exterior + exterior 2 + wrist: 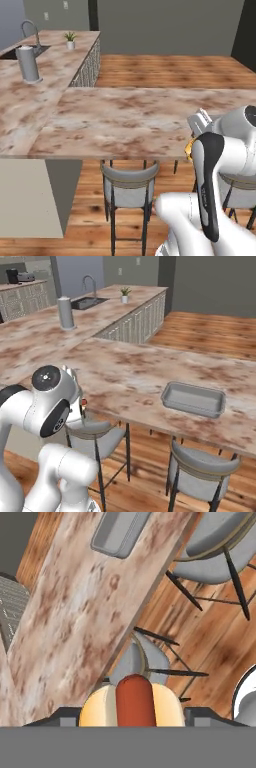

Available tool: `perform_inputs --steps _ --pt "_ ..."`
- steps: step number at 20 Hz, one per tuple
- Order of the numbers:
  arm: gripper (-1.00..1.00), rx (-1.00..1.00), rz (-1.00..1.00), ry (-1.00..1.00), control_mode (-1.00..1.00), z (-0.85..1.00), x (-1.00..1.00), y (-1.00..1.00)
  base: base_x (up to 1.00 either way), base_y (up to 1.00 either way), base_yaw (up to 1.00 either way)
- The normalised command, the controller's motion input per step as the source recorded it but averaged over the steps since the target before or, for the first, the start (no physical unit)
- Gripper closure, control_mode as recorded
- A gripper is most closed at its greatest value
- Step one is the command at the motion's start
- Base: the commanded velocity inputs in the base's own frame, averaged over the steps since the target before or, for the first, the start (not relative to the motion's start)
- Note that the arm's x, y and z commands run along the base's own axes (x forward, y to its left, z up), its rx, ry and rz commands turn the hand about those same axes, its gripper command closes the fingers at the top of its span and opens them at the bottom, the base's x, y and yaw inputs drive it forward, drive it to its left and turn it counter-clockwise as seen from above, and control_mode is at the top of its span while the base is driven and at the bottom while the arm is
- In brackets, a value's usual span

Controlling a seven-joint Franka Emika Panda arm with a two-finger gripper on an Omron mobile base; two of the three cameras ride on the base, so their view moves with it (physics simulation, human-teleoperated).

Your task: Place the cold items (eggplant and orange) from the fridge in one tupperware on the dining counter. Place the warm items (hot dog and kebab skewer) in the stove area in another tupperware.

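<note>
A hot dog point(132, 699), a reddish sausage in a pale bun, sits between my gripper's point(132, 714) two dark fingertips, which are shut on it. The hand hangs over the front edge of the dining counter point(140, 376), a pinkish-tan marble slab. A sliver of the hot dog point(189, 148) peeks out beside the arm's wrist, and a red speck of the hot dog point(84, 402) also shows there. A shallow grey tupperware point(194, 398) lies empty on the counter, to the right of the hand. The same tupperware point(120, 532) sits at the top of the hand view.
Grey stools point(129, 182) point(202, 466) stand under the counter's front edge on a wooden floor. A grey cylinder point(29, 64), a sink with a faucet point(89, 286) and a small potted plant point(70, 40) sit on the side counter at the far left.
</note>
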Motion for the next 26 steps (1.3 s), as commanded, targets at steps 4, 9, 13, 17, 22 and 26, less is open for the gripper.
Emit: perform_inputs --steps 4,9,13,17,22,26 --pt "1.00 0.00 0.00 0.00 1.00 0.00 0.00 0.00 0.29 -0.86 0.00" --pt "1.00 0.00 0.00 0.00 1.00 0.00 0.00 0.00 0.43 -0.48 0.00" --pt "1.00 0.00 0.00 0.00 1.00 0.00 0.00 0.00 0.41 -0.32 0.00" --pt "1.00 0.00 -0.04 0.00 -1.00 0.00 0.25 -0.17 0.09 -0.03 -0.01" --pt "1.00 0.00 -0.16 0.00 -1.00 0.00 0.60 -0.67 0.00 0.00 0.00" --pt "1.00 0.00 -0.19 0.14 -1.00 0.00 0.77 -0.81 0.00 0.00 0.00"
